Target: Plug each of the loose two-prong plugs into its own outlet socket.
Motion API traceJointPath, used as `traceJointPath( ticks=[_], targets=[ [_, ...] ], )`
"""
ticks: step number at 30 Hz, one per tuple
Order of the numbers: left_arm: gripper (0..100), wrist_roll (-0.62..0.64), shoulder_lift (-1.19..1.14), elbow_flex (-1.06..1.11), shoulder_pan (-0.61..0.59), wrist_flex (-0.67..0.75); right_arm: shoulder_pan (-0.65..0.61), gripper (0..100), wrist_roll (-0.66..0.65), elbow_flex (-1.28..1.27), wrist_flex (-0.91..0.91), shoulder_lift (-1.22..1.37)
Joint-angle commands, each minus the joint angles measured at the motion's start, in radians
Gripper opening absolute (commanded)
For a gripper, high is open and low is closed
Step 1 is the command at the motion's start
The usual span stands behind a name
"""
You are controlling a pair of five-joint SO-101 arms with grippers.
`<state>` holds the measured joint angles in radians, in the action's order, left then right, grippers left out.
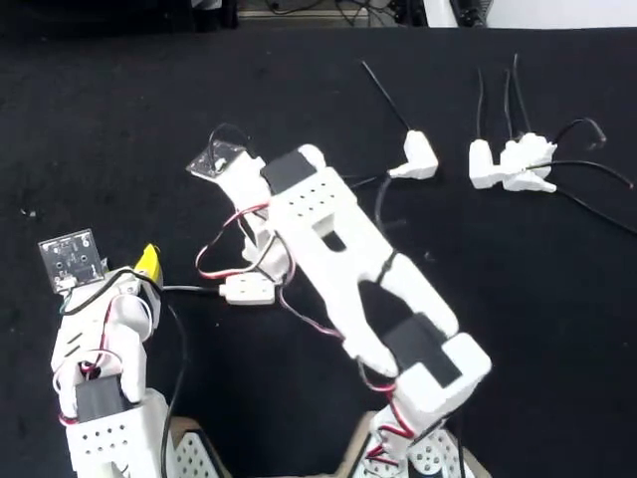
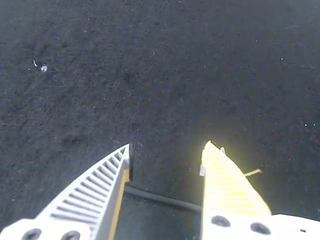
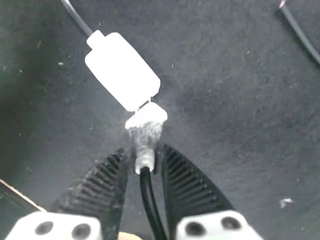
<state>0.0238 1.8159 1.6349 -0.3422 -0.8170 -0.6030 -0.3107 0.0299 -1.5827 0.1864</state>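
My right gripper [image 3: 145,156] is shut on a white two-prong plug [image 3: 145,125] by its neck, and the plug's black cable runs back between the black fingers. The plug's front meets the end of a white outlet socket [image 3: 121,70] lying on the black table; a thin gap shows at the joint. From above, that socket [image 1: 249,290] lies left of centre, with the right gripper [image 1: 269,264] just above it. My left gripper [image 2: 165,155] is open over bare table, one finger white, one yellow, close to the left of the socket [image 1: 139,271].
A black cable [image 2: 160,197] crosses under the left gripper's fingers. More white plug and socket pieces lie at the back: one [image 1: 416,157] near the middle and a cluster [image 1: 513,164] at the right, with thin black wires trailing off. Red and white arm wires loop near the socket.
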Motion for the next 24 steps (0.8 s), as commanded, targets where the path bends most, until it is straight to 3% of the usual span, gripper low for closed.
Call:
traceJointPath(
  ticks=[1,24],
  targets=[
    [23,0.009,0.006,-0.016,-0.010,0.018,0.017,1.0,-0.003,0.064,-0.012,0.015],
    [23,0.006,0.006,-0.016,-0.012,0.018,-0.017,1.0,-0.012,0.035,0.074,0.028]
  ],
)
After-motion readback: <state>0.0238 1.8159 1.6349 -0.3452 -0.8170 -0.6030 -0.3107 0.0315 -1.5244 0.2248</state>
